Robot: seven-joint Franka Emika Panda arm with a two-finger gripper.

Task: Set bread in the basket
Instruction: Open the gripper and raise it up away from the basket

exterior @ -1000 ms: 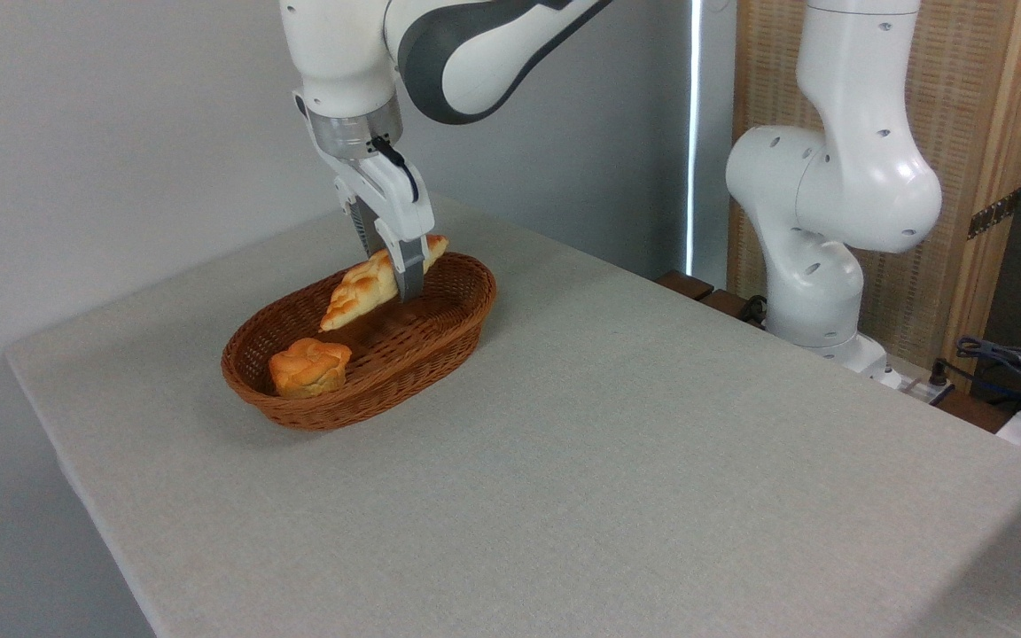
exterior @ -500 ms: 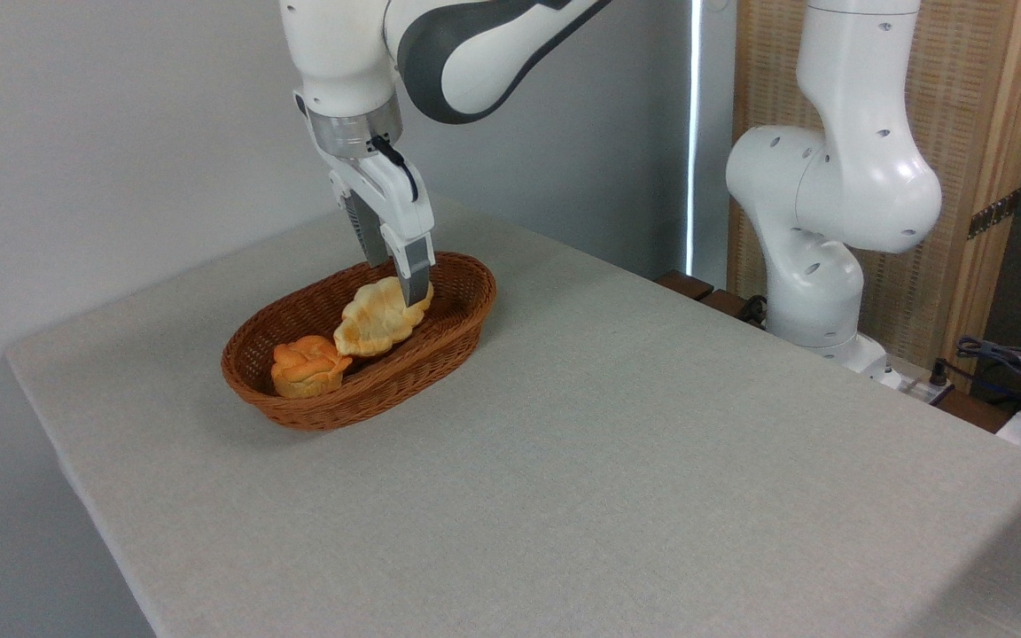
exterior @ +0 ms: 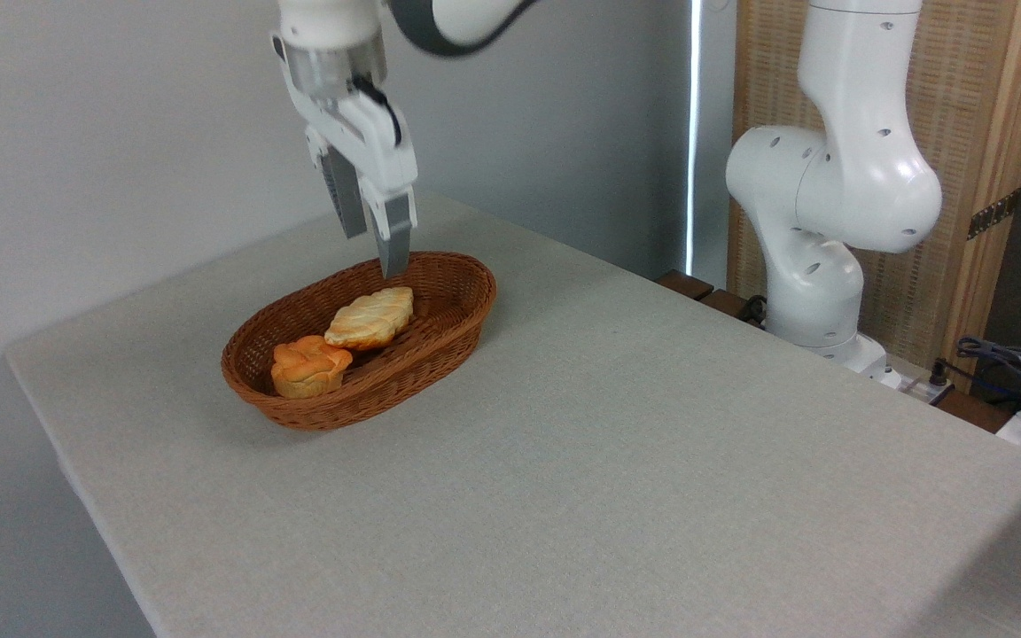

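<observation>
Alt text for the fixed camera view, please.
A braided loaf of bread lies inside an oval wicker basket beside a small round bun, on a grey table. The gripper hangs open just above, holding nothing.

At about nine o'clock from the middle of what I see sits a small round knotted orange bun [exterior: 308, 367]. It rests over a broad grey table [exterior: 581, 461] that fills the lower half. At two o'clock stands a wooden screen with woven panels [exterior: 980, 133]. Down at four o'clock, off the table's edge, I see a tangle of dark cables [exterior: 1011, 363].
</observation>
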